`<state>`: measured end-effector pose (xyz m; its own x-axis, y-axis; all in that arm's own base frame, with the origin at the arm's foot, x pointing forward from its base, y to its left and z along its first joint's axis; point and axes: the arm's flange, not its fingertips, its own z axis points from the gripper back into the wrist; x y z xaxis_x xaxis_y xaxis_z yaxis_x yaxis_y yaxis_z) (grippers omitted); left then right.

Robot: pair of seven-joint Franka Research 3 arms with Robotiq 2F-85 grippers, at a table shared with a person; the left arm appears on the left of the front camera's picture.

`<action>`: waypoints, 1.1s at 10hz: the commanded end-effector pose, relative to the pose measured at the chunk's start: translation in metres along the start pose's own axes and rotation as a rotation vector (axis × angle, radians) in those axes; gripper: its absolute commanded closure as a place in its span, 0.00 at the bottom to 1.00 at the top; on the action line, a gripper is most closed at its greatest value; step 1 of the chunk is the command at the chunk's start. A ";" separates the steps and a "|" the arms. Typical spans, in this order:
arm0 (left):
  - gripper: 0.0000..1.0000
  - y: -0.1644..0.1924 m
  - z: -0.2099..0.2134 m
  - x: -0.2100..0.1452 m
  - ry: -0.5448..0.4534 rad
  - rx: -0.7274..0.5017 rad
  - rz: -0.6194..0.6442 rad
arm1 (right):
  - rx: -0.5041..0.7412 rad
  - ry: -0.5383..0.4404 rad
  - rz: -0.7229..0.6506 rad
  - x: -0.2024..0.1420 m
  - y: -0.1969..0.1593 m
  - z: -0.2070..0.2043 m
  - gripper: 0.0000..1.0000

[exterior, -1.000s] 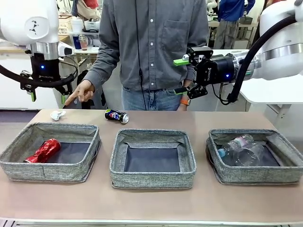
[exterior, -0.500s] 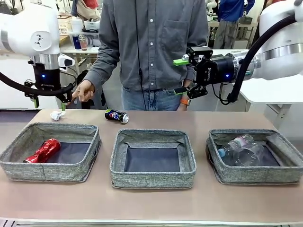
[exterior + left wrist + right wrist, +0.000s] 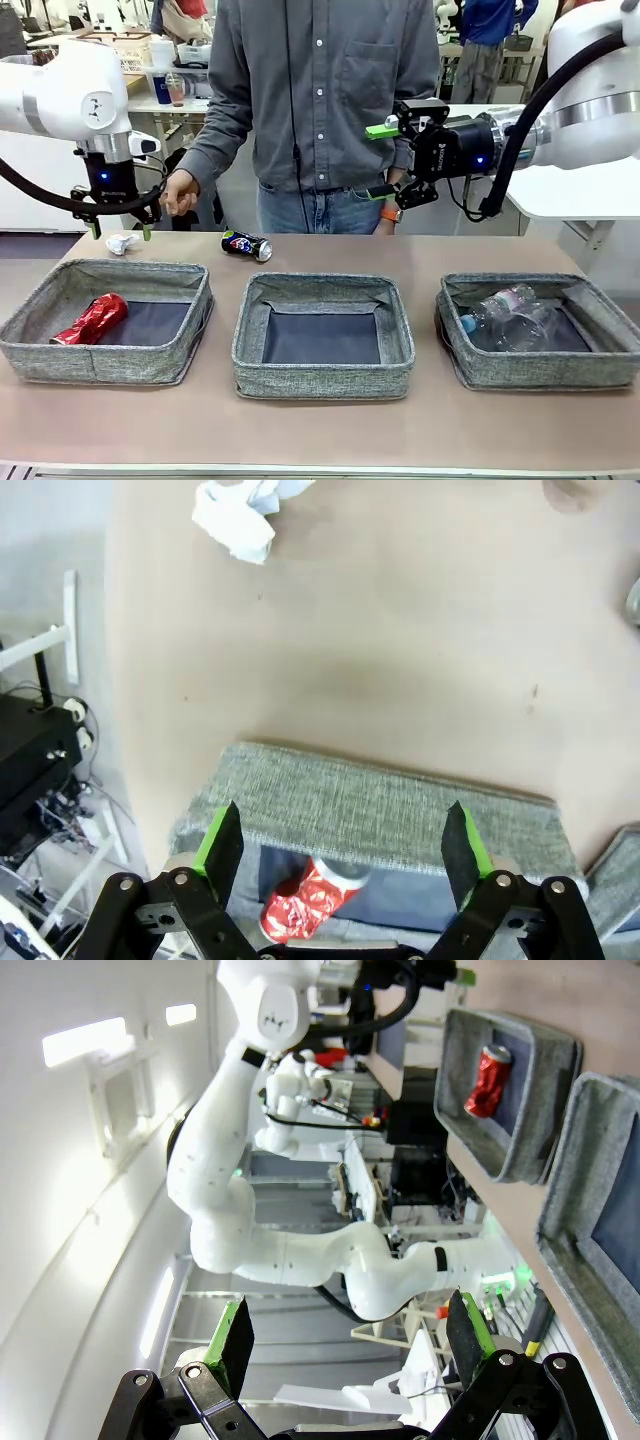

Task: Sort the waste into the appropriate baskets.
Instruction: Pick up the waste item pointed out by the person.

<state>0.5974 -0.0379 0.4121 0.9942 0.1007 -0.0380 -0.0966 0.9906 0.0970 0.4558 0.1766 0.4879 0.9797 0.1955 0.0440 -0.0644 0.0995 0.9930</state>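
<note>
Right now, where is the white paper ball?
In the front view, the paper ball lies on the table at the far left, beyond the left basket, with the dark can to its right.

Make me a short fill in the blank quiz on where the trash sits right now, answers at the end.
1. The left basket holds a shiny can coloured ____.
2. The middle basket is ____.
3. The dark can lies on the ____, outside every basket.
4. The right basket holds clear plastic ____.
Answers: red, empty, table, bottles.
</note>
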 end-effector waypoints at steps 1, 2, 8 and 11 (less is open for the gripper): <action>0.00 0.004 -0.002 0.014 0.009 -0.039 -0.002 | -0.001 -0.010 0.015 -0.001 0.000 -0.002 0.00; 0.00 0.007 -0.005 0.020 0.033 -0.078 0.033 | -0.001 -0.010 0.015 -0.001 0.000 -0.002 0.00; 0.00 -0.001 -0.010 0.020 -0.012 -0.038 -0.004 | -0.001 -0.010 0.015 -0.001 0.000 -0.002 0.00; 0.00 0.008 -0.017 0.038 -0.025 -0.025 -0.020 | -0.001 -0.010 0.015 -0.001 0.000 -0.002 0.00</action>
<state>0.6246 -0.0330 0.3942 0.9937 0.1095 -0.0216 -0.1080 0.9921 0.0637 0.4558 0.1766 0.4880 0.9797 0.1955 0.0442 -0.0646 0.0995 0.9929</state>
